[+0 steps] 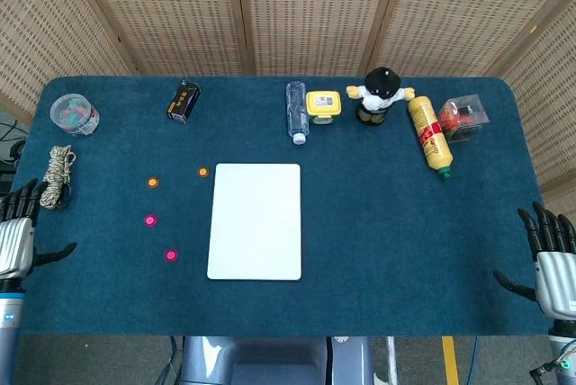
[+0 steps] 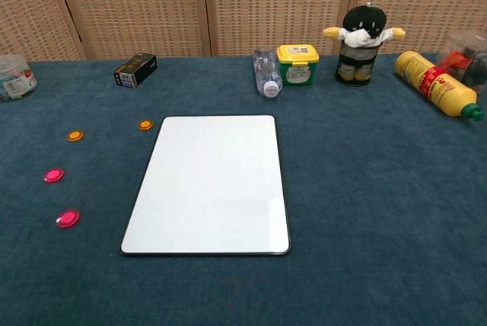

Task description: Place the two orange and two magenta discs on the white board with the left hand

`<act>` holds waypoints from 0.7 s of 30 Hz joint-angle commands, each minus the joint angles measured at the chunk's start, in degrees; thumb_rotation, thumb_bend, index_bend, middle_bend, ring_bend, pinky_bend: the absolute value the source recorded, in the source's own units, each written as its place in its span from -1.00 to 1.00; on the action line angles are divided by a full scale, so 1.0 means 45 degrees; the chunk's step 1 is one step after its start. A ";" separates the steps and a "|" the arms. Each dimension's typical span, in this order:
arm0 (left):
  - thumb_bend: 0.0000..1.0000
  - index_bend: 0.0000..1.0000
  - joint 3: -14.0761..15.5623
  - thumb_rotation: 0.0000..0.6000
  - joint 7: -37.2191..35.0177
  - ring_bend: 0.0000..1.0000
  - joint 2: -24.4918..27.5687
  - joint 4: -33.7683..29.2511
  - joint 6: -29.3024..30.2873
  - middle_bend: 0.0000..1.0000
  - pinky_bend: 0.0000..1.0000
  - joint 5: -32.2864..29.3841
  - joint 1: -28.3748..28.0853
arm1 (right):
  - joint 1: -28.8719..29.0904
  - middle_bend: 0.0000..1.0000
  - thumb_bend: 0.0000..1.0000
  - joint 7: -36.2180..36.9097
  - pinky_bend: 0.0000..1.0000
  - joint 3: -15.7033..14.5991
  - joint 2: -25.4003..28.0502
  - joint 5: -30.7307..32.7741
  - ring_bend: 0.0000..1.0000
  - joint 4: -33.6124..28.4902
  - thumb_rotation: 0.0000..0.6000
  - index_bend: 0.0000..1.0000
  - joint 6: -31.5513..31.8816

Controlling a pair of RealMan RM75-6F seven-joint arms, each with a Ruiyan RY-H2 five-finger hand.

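The white board lies bare in the middle of the blue table. To its left sit two orange discs and two magenta discs; the chest view shows them as orange and magenta. My left hand hovers at the table's left edge, fingers spread, holding nothing, well left of the discs. My right hand is at the right edge, also empty with fingers apart. Neither hand shows in the chest view.
A coiled rope lies near my left hand, a clear tub behind it. Along the back stand a black box, lying water bottle, yellow tub, plush toy, yellow sauce bottle and clear box.
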 commanded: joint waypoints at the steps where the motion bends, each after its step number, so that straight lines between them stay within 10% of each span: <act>1: -1.00 -1.00 0.0023 1.00 -0.0133 -1.00 0.0040 0.0082 0.0260 -1.00 -1.00 0.0349 0.0204 | -0.0005 -1.00 -1.00 0.0007 -1.00 0.0005 -0.0015 -0.0001 -1.00 0.0002 1.00 -1.00 0.0020; 8: -0.97 -1.00 -0.0101 1.00 -0.0485 -1.00 -0.0239 0.0755 -0.0123 -1.00 -1.00 0.1059 -0.0075 | -0.0001 -1.00 -1.00 0.0098 -1.00 -0.0016 -0.0006 -0.0034 -1.00 -0.0039 1.00 -1.00 -0.0003; 21: -0.50 -0.44 -0.2259 1.00 0.1068 -1.00 -0.2428 0.4205 -0.6860 -1.00 -1.00 -0.0875 -0.5210 | 0.0058 -1.00 -1.00 0.0126 -1.00 -0.0001 0.0070 0.0142 -1.00 -0.0241 1.00 -1.00 -0.0255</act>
